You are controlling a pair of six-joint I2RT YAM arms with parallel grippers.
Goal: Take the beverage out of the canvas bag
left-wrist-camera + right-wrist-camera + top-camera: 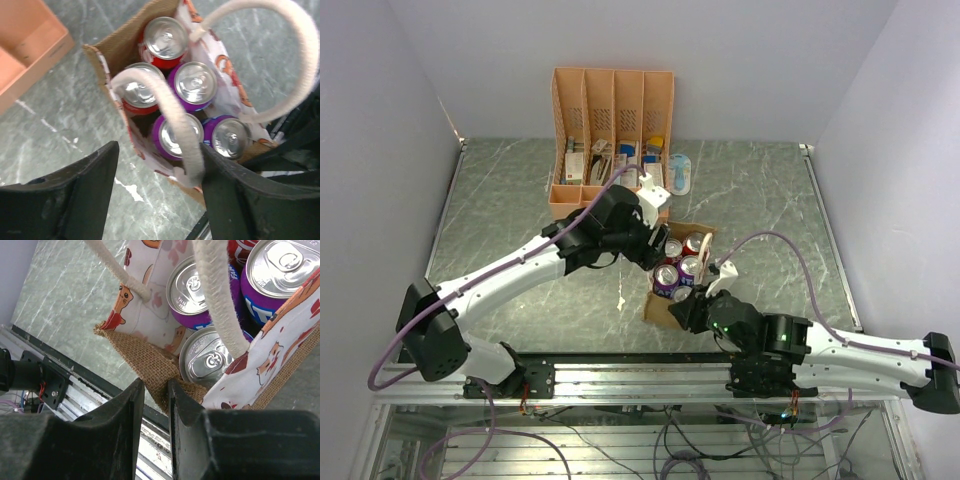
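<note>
Well, I am pinching the brown edge of the canvas bag (150, 359) tight with my right gripper (156, 390). My left gripper (159, 160) is hanging wide open over the drink cans (195, 84). Every can is sitting inside the bag, so I think lifting one out is not done yet.

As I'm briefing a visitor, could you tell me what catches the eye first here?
A small tan burlap tote bag with whitish rope handles stands mid-table, packed with five red and purple drink cans. The right arm's fingers pinch its near rim, while the left arm's fingers hang open above it.
</note>
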